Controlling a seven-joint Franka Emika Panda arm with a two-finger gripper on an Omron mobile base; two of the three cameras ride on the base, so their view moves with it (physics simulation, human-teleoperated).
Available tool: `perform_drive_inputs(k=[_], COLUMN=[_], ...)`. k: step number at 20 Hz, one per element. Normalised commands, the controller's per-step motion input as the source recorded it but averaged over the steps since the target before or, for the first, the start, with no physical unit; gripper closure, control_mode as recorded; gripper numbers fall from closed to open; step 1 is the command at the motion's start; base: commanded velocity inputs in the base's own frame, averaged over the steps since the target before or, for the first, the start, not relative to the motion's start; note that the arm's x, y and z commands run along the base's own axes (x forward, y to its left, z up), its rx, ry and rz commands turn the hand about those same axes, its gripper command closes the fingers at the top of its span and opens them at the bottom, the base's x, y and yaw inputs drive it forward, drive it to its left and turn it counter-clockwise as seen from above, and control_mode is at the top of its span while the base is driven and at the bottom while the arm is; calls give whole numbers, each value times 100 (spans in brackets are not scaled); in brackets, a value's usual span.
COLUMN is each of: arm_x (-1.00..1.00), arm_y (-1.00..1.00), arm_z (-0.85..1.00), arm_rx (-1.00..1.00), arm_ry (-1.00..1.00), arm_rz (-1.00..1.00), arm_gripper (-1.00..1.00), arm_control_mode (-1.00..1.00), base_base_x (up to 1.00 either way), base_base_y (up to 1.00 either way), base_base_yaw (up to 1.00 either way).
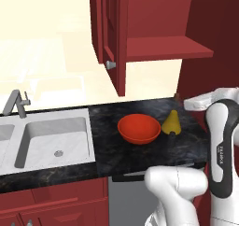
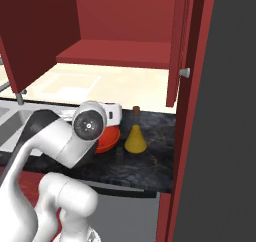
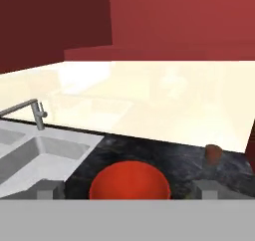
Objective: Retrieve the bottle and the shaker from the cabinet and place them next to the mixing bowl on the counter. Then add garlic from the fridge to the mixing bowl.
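The flask-shaped yellow glass bottle [image 2: 135,137] stands just beside the glossy red-orange mixing bowl [image 1: 138,128] on the black marbled counter [image 1: 140,155], the small black shaker [image 2: 119,154] near it, while the gripper [image 3: 127,189] hangs released in front of the bowl.

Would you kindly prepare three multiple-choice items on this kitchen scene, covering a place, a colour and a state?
1. Where does the yellow cone-based glass bottle stand?
A in the sink
B on the black marbled counter beside the bowl
C on the cabinet shelf

2. What colour is the round shallow bowl?
A red-orange
B blue
C white

3. How is the dark red wall cabinet?
A door shut
B door open, shelf bare
C door open, shelf full

Answers: B, it stands on the stone next to the bowl; A, it is glossy red-orange; B, the door is swung out and the shelf is bare.
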Motion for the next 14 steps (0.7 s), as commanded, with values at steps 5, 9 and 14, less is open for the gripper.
perform_drive_inputs(k=[5,9,14], arm_x=[-1,2,10], arm_y=[5,56,69], arm_z=[38,-9,-18], arm_rx=[0,0,0], arm_ry=[30,-4,0], arm_rz=[-10,-13,-28], arm_gripper=[-100,-100,-100], arm_control_mode=[-100,-100,-100], base_base_x=[0,0,0], base_base_y=[0,0,0], base_base_yaw=[0,0,0])
